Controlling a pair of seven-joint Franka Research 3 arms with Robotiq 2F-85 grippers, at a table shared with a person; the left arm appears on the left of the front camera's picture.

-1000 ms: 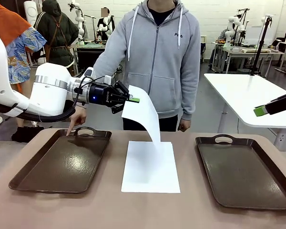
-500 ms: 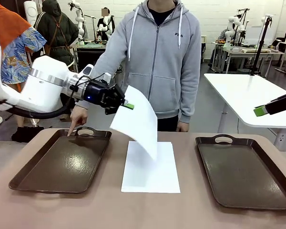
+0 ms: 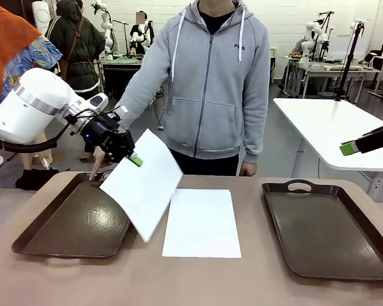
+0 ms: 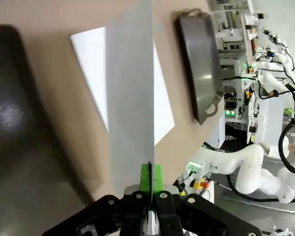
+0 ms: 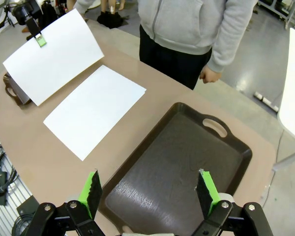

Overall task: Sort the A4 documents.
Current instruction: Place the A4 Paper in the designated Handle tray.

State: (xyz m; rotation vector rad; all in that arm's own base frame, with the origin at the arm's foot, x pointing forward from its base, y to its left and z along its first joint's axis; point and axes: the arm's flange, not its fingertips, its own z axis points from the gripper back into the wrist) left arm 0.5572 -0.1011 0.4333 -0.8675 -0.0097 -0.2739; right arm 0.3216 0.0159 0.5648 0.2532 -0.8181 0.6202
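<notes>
- Two A4 documents are in view, both plain white and blank-looking with no creases that I can see. There are also two dark brown handled trays, one person, and my two grippers.
- The held sheet point(image 3: 143, 185) is pinched at its upper edge between the pressed-together green pads of my left gripper point(image 3: 135, 160). It hangs tilted in the air over the right side of the left tray point(image 3: 64, 229).
- The held sheet's lowest corner is just beside the flat sheet point(image 3: 201, 223). I cannot tell whether that corner touches anything.
- The flat sheet lies squarely on the bench point(image 3: 191, 280) between the trays, apart from both.
- The right tray point(image 3: 325, 223) has nothing in it, and my right gripper point(image 5: 150, 189) hovers above it with its fingers spread wide, holding nothing.
- The person point(image 3: 210, 83) in a grey hooded top stands at the far side of the bench. One hand point(image 3: 97, 159) points down at the far handle of the left tray, directly behind my left gripper and partly hidden by it.
</notes>
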